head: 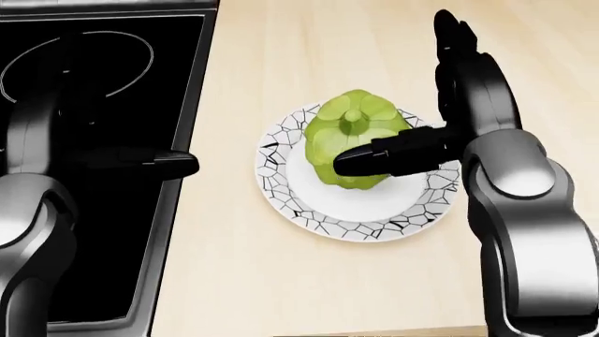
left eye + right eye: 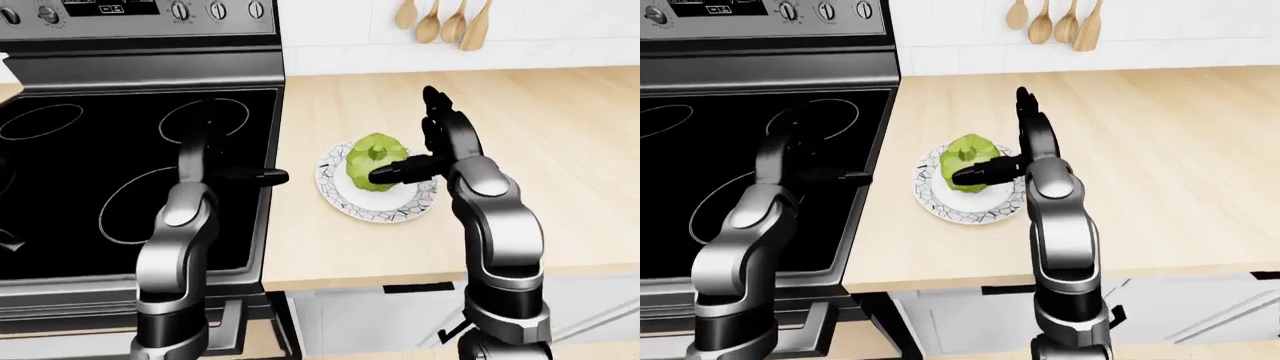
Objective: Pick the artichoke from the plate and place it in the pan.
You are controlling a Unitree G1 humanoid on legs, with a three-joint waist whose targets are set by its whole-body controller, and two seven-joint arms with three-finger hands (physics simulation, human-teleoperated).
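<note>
- Sitting upright on the plate [image 1: 309,214], the artichoke [image 1: 351,133] lies just left of the right hand [image 1: 440,119].
- Right fingers [image 1: 374,158] spread wide, one hovering above it.
- Left hand [image 2: 225,169] open over the stove [image 2: 80,187].

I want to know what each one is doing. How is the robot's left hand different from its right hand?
The right robot hand is at the green artichoke on the plate, one finger above it, the others pointing up. The left robot hand is by no food; it hangs over the black stove, one finger poking toward the counter. Neither holds anything. Both are dark hands on silver arms.
</note>
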